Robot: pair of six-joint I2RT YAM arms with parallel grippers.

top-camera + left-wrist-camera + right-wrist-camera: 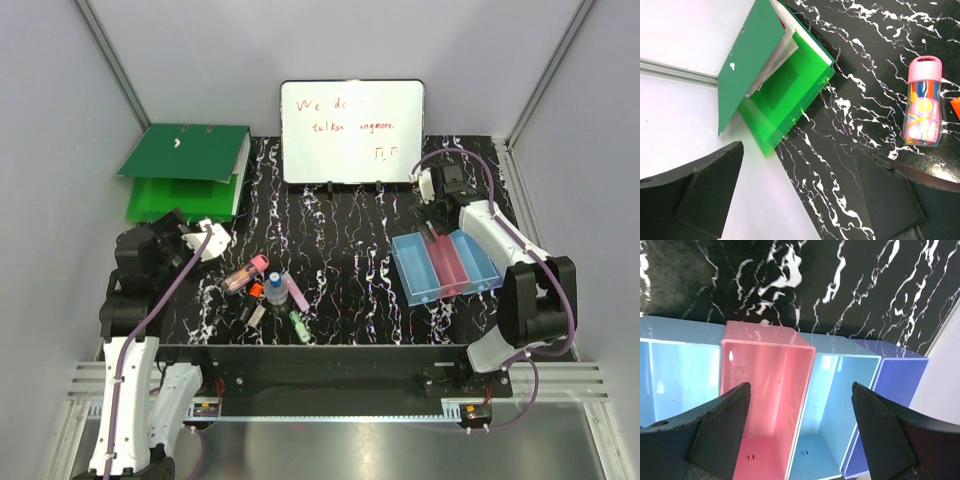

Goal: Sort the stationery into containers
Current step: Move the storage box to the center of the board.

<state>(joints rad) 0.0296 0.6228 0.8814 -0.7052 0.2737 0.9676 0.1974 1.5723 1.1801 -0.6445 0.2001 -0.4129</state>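
Pink and blue containers (445, 268) look empty to me; stationery (270, 290) all loose on worktop (360, 300), lower left-centre (nothing sorted). Both left end effector (797, 167) and right end effector (800, 395) gape wide, holding nothing.

From overhead I see the white whiteboard with red writing (352, 132) standing at the back of the black marbled table (360, 270). A green ring binder (187, 170) lies to its left. Nearer me and right of the whiteboard sits the row of translucent blue and pink plastic bins (445, 265), with my right gripper (433, 225) at their far edge. Nearer me and left of it lie a pink-capped tube (246, 274), a clear bottle with blue cap (277, 290) and a lilac stick (296, 291), with my left gripper (202, 240) beside them.
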